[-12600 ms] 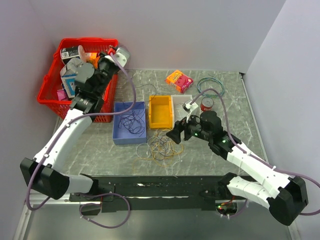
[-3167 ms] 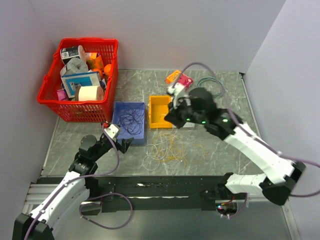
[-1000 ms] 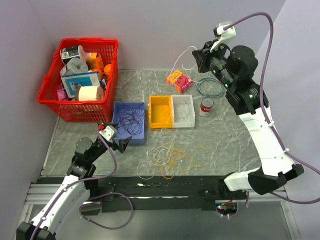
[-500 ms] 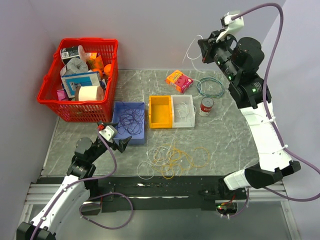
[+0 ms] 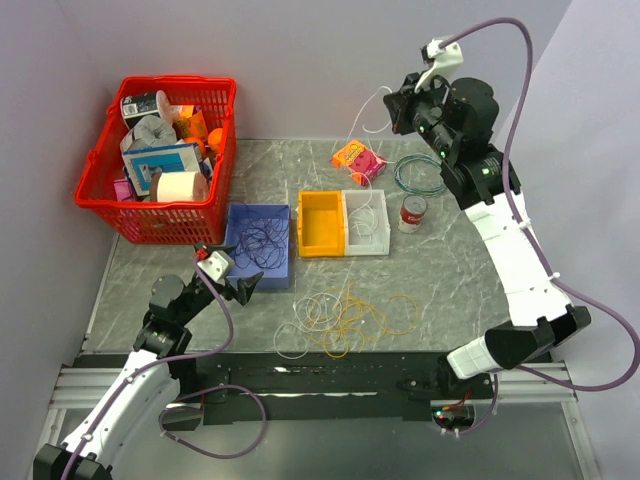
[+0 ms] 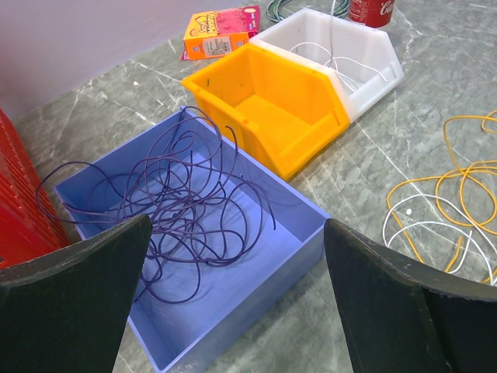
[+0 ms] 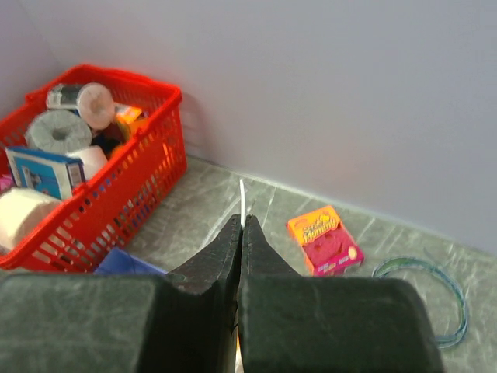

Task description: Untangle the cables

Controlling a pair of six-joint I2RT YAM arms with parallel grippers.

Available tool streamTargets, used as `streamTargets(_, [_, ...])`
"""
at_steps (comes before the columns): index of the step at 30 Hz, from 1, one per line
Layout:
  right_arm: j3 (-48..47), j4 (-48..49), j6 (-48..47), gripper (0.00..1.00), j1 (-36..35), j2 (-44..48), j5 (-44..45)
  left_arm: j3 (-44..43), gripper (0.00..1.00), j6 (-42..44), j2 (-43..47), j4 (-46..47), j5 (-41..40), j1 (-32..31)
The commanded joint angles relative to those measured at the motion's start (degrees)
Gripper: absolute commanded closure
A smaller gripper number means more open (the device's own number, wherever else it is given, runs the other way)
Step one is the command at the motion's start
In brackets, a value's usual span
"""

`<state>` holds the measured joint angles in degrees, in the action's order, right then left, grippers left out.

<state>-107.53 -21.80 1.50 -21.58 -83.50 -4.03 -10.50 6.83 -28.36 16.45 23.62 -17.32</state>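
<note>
My right gripper (image 5: 400, 105) is raised high over the back of the table, shut on a thin white cable (image 5: 366, 122) that hangs down toward the white bin (image 5: 384, 226). In the right wrist view the white cable (image 7: 243, 199) sticks out past the closed right gripper (image 7: 241, 221). Purple cables (image 5: 262, 243) lie tangled in the blue bin (image 5: 232, 250). Yellow-orange and white loops (image 5: 345, 318) are spread on the table in front of the bins. My left gripper (image 5: 240, 288) is open with nothing in it, low beside the blue bin's near corner; in its wrist view the left gripper (image 6: 237, 303) faces the purple cables (image 6: 178, 210).
An orange bin (image 5: 303, 222) stands between the blue and white ones. A red basket (image 5: 150, 225) full of items is at the back left. A soda can (image 5: 412, 212), an orange-pink packet (image 5: 358, 160) and a teal wire coil (image 5: 420, 175) sit at the back right.
My right gripper went up with the white cable, then came back a little down and left, staying shut. The left arm has moved down beside the blue bin.
</note>
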Motion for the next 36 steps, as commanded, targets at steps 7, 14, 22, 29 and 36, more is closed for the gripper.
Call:
streamTargets(7, [14.3, 5.9, 5.2, 1.00, 3.2, 2.5, -0.4, 0.4, 0.01, 0.6, 0.0, 1.8, -0.4, 0.3])
streamTargets(14, [25.5, 7.8, 8.8, 1.00, 4.3, 1.8, -4.6, 0.4, 0.01, 0.5, -0.2, 2.0, -0.6, 0.3])
streamTargets(22, [36.4, 11.0, 14.8, 1.00, 4.3, -0.3, -8.0, 0.4, 0.01, 0.3, -0.3, 2.1, -0.5, 0.3])
streamTargets(29, [35.7, 9.6, 14.9, 1.00, 4.4, -6.8, -5.6, 0.2, 0.01, 0.6, 0.0, 1.5, -0.5, 0.4])
streamTargets(36, [34.8, 5.5, 14.5, 1.00, 4.3, -10.1, -5.1, 0.3, 0.01, 0.8, -0.1, 1.6, 0.1, 0.4])
